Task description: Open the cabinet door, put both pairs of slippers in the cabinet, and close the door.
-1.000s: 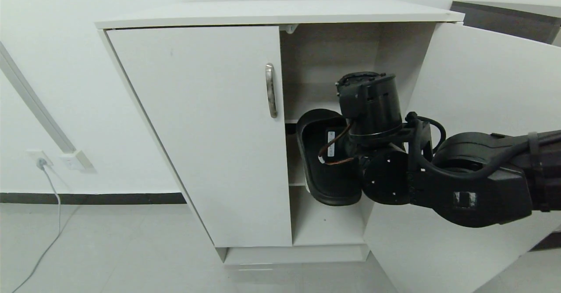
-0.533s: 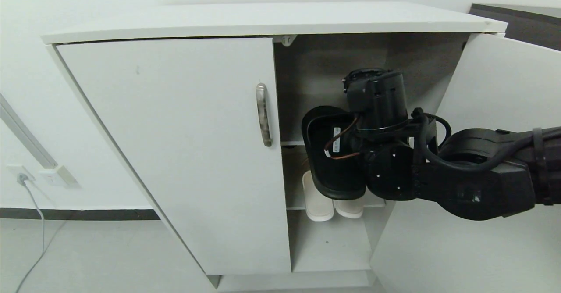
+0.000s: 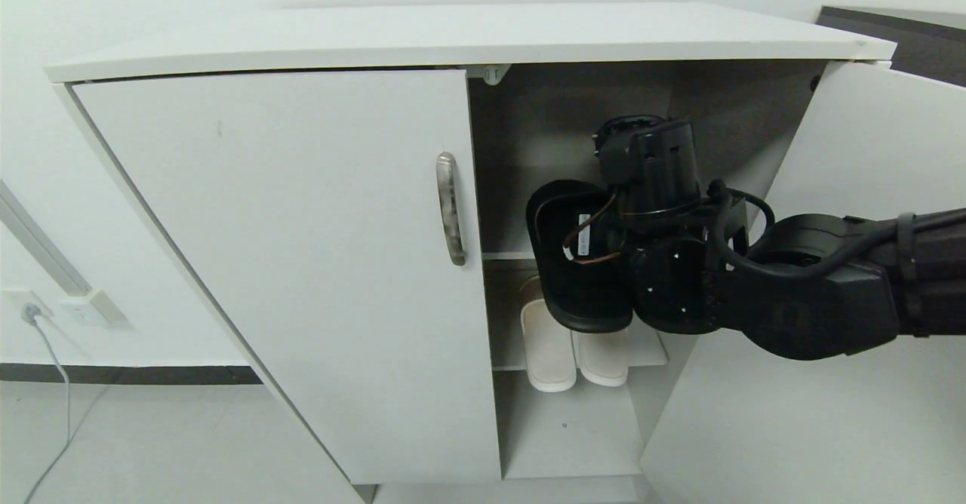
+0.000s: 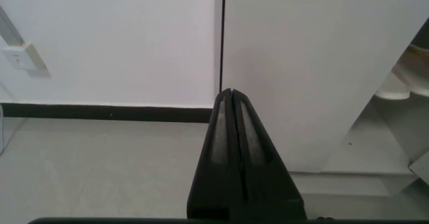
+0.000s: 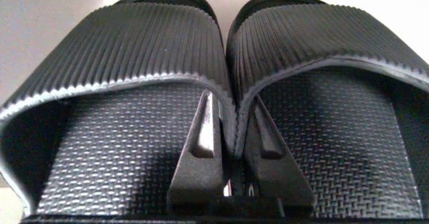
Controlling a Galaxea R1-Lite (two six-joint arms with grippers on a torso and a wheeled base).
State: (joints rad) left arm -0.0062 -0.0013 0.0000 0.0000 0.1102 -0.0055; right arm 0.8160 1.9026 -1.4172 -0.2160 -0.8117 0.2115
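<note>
Black rubber is what catches the eye: a pair of black slippers (image 3: 577, 278) is held side by side in the open half of the white cabinet (image 3: 453, 36), footbeds towards the room and tipped up on end. The right gripper (image 5: 231, 110) has its two fingers (image 5: 204, 140) pinched over the slippers' inner walls where the two meet, one finger inside each shoe, so the pair hangs from that one clamp. From where I stand the black pair sits in front of the edge of the upper shelf (image 3: 502, 255), though I can't quite tell whether it touches the board or is just off it. Below it, a pair of white slippers (image 3: 549, 353) lies flat on the lower shelf (image 3: 649, 349), their ends overhanging the front edge a little, the black pair directly above them. The right-hand door (image 3: 830, 172) stands swung wide open beside the arm; the left-hand door (image 3: 302, 262) is closed, its metal handle (image 3: 450, 208) upright near the inner edge. The left gripper (image 4: 231, 100) is off to the left of the cabinet, low down over the grey floor (image 4: 100, 163), its fingers pressed together with nothing between them. A wall socket (image 3: 30, 311) with a cable plugged in sits on the wall at far left.
</note>
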